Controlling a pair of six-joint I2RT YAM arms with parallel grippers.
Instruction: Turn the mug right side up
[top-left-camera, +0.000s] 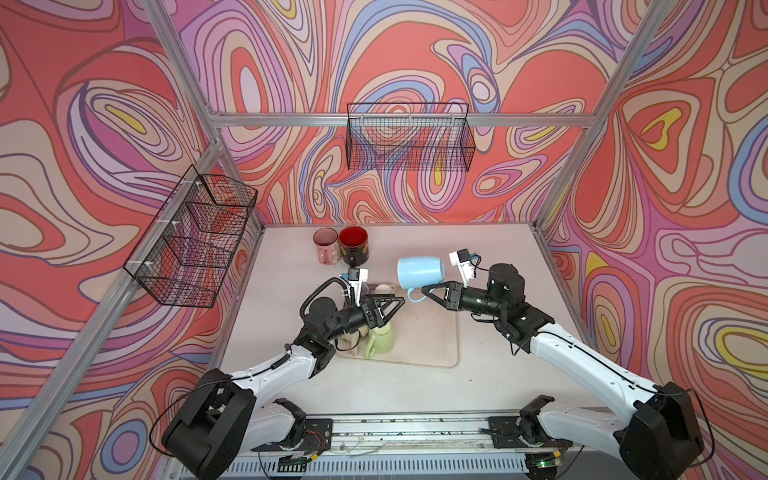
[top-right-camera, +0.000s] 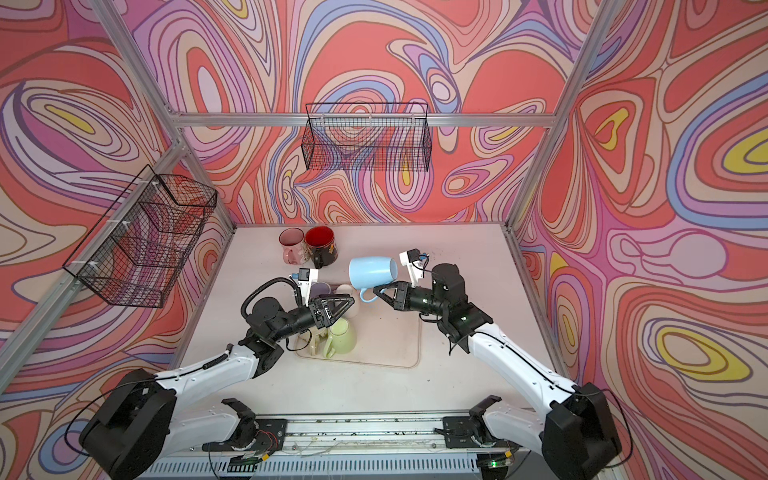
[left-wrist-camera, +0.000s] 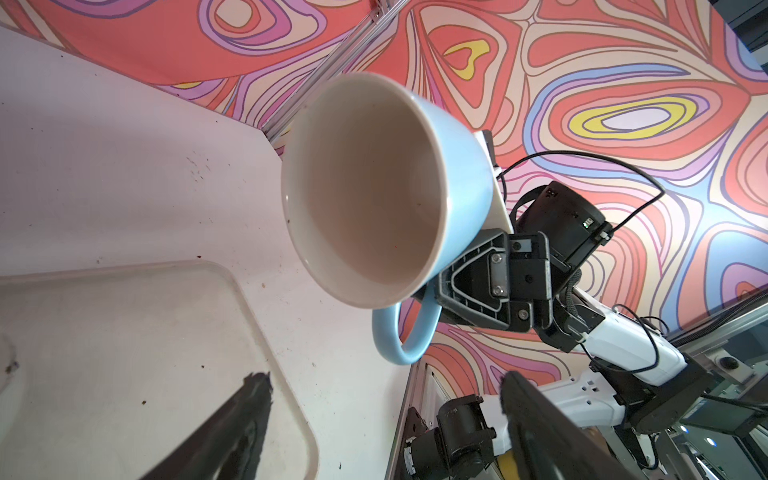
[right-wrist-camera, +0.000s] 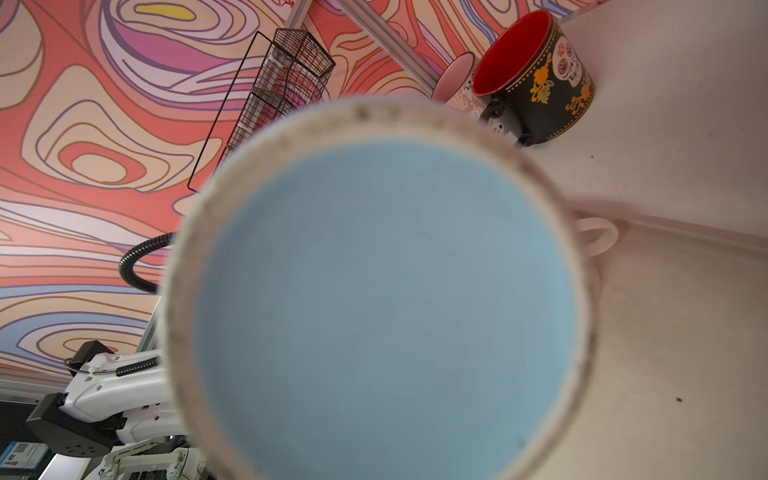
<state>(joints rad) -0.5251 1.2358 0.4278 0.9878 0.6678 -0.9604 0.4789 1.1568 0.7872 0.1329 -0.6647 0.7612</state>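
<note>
The light blue mug (top-left-camera: 419, 270) (top-right-camera: 372, 272) hangs in the air on its side over the table's middle, handle (top-left-camera: 411, 294) pointing down. My right gripper (top-left-camera: 426, 291) (top-right-camera: 379, 291) is shut on that handle. The left wrist view looks into its white inside (left-wrist-camera: 374, 191). The right wrist view is filled by the mug's blue base (right-wrist-camera: 386, 311), which hides the jaws. My left gripper (top-left-camera: 401, 301) (top-right-camera: 352, 300) (left-wrist-camera: 384, 380) is open and holds nothing, a little left of and below the mug.
A pink mug (top-left-camera: 326, 245) and a black mug with a red inside (top-left-camera: 354, 245) stand upright at the back. A green mug (top-left-camera: 380, 338) and a cream mug (top-left-camera: 384, 289) sit on the clear tray (top-left-camera: 436, 332) under my left arm. Wire baskets (top-left-camera: 409, 137) (top-left-camera: 195, 237) hang on the walls.
</note>
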